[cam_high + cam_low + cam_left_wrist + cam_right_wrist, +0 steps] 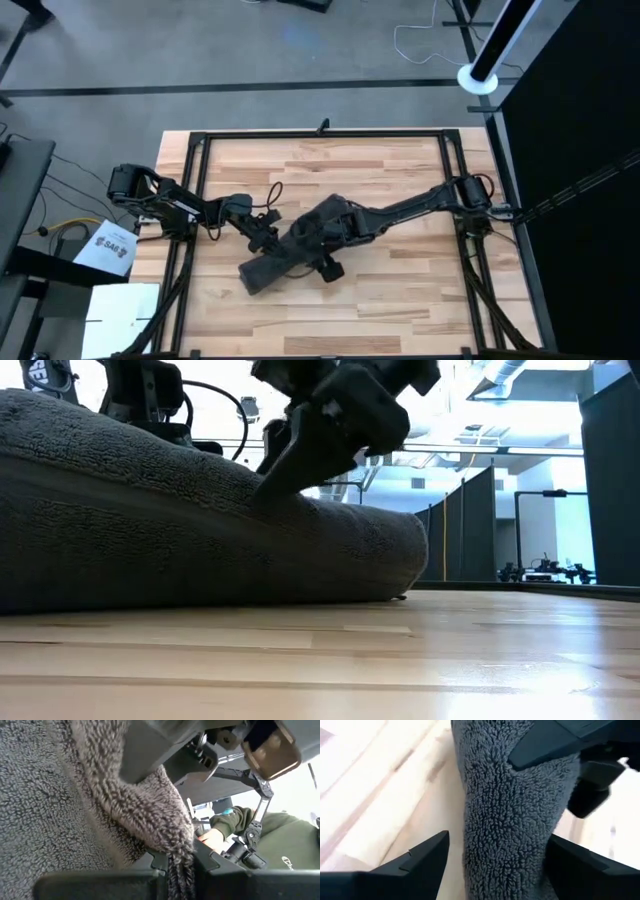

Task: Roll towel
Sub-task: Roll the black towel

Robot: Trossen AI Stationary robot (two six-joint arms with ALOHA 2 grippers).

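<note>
A: At mid-desk (400,310), high view: the towel (285,262) lies as a long bundle slanting from the centre toward the near left. The left hand (268,235) meets its far-left flank; the right hand (322,240) sits on top of it.

B: State of each hand?

A: Left wrist view: the fingers (210,862) are nearly together, pinching a fold of towel (150,820) between them. Right wrist view: the fingers (420,857) stand wide apart, straddling the towel (515,820) without clamping it.

B: Likely faults from here?

A: By judgement, three. The thin pinched fold may slip out if the left arm pulls, since little pile is caught. The right fingers, merely straddling, could skid over the cloth instead of turning it. The hands also work close together, so a crossing motion risks contact.

B: What cannot be read?

A: The towel's tag is not visible. The low view (200,530) shows only one rounded end of the bundle, its left part cut off. How many turns are wound cannot be told. A person's sleeve (235,817) shows beyond the desk.
</note>
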